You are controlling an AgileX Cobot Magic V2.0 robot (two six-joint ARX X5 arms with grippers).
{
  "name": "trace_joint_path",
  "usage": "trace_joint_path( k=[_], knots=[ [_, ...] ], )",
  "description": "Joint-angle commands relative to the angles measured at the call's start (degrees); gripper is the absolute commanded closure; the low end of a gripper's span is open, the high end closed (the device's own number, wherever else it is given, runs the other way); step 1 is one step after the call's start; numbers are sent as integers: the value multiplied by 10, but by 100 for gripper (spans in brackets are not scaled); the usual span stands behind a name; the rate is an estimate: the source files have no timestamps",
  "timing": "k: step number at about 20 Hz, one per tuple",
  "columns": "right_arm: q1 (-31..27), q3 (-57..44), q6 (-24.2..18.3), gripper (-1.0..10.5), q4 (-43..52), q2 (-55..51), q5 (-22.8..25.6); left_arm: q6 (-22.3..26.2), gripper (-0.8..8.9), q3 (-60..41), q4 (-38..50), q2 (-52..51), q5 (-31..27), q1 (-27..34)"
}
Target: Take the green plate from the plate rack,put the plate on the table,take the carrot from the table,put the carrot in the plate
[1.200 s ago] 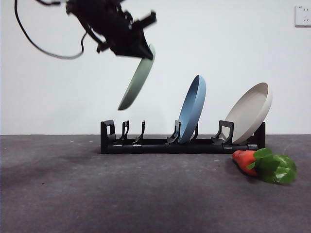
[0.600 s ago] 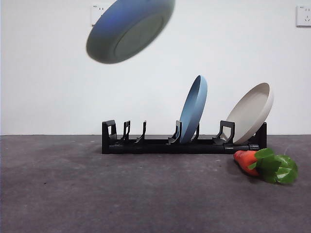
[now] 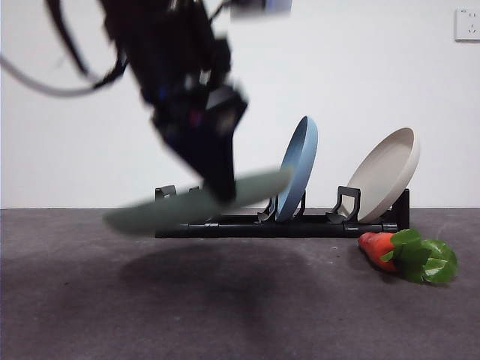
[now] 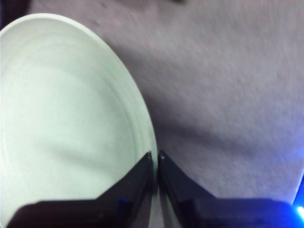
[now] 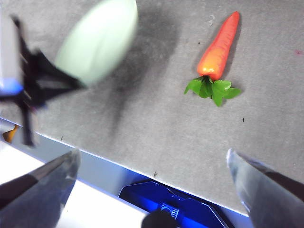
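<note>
My left gripper (image 3: 223, 193) is shut on the rim of the green plate (image 3: 196, 202) and holds it nearly flat, a little above the table (image 3: 112, 315), in front of the plate rack (image 3: 315, 223). In the left wrist view the jaws pinch the plate's (image 4: 66, 118) edge at my gripper (image 4: 155, 159). The carrot (image 3: 409, 253) lies on the table at the right, leaves toward the camera; the right wrist view shows it (image 5: 217, 50) too, with the green plate (image 5: 97, 40) and the left arm beyond. My right gripper (image 5: 152, 164) is open, high above the table.
A blue plate (image 3: 298, 166) and a beige plate (image 3: 386, 172) stand tilted in the rack's middle and right slots. The rack's left slots are bare. A wall socket (image 3: 466, 24) is on the white wall at top right.
The left arm has swung the green plate down from high above the rack and turned it from tilted to almost flat, low over the table in front of the rack. The carrot and other plates have not moved.
</note>
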Motion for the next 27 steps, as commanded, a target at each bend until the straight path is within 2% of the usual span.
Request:
trace_joint_path(
  k=[1, 6, 11, 12, 14, 15, 16, 20, 23, 27],
  knots=[
    [1, 2, 4, 351, 3, 0, 0, 7, 819, -36, 56, 14, -5, -4],
    [1, 2, 4, 351, 3, 0, 0, 31, 819, -49, 103, 78, -6, -15],
    [1, 2, 4, 351, 2, 1, 1, 29, 806, -49, 102, 103, 2, -18],
    [1, 2, 4, 352, 2, 5, 1, 18, 751, -48, 101, 103, 1, -18],
    [1, 2, 4, 352, 3, 15, 2, 5, 502, -48, 97, 103, 0, -18],
    [1, 2, 4, 351, 3, 23, 2, 2, 408, -48, 96, 103, 0, -18],
    [1, 2, 3, 351, 3, 33, 2, 2, 374, -47, 96, 101, 0, -18],
    [1, 2, 5, 352, 45, 84, 3, -20, 374, -40, 94, 62, -4, -18],
    [7, 2, 28, 352, 110, 150, 6, -50, 374, -7, 43, -6, -7, -18],
    [43, 2, 50, 352, 208, 265, 61, -107, 374, 63, -27, -122, -2, -18]
  ],
)
